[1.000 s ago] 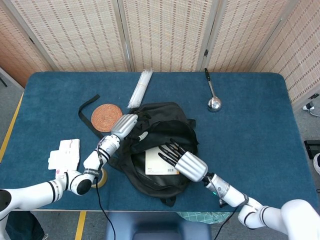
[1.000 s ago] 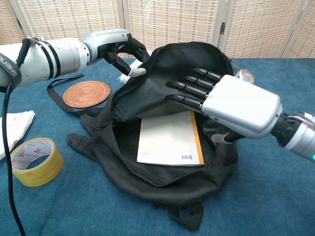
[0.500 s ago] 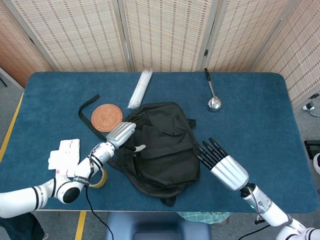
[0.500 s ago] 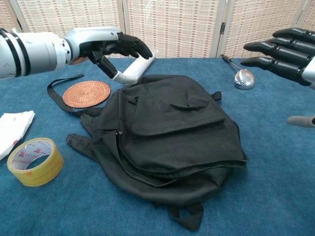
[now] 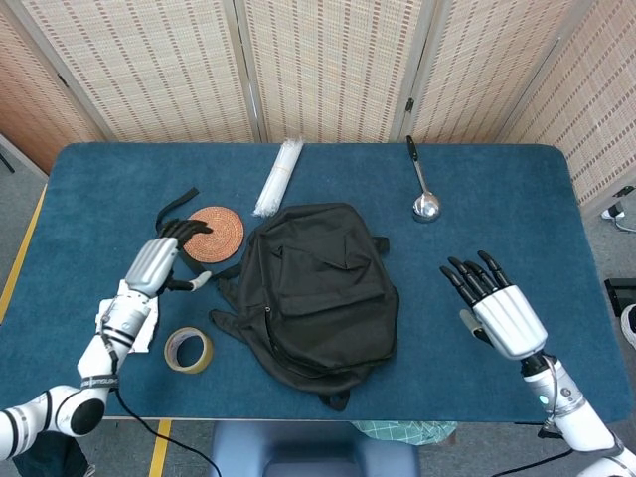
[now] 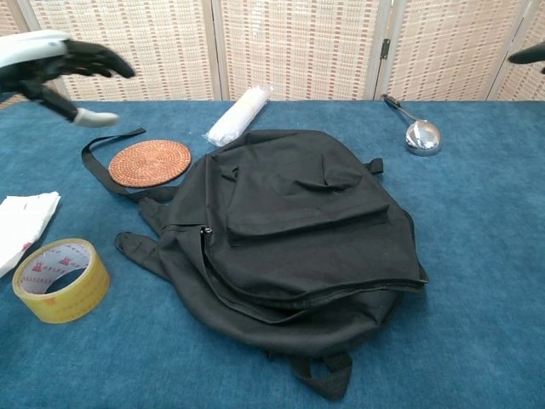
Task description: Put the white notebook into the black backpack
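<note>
My left hand (image 5: 159,264) is empty with fingers spread, left of the black backpack (image 5: 316,288). My right hand (image 5: 497,306) is empty too, on its right. The backpack lies flat on the counter (image 5: 517,199). I cannot see the white notebook.

This is looking like a robot test room or lab rather than a home. A table (image 5: 497,199) wearing blue carpet-like cloth is standing in front of woven folding screens (image 5: 328,70), which are closing off the background. Yellow tape (image 5: 20,268) is marking the grey floor along the table's edge. Unrelated props are lying about: a ladle (image 5: 424,194), a woven coaster (image 5: 213,233), a tape roll (image 5: 188,350).
</note>
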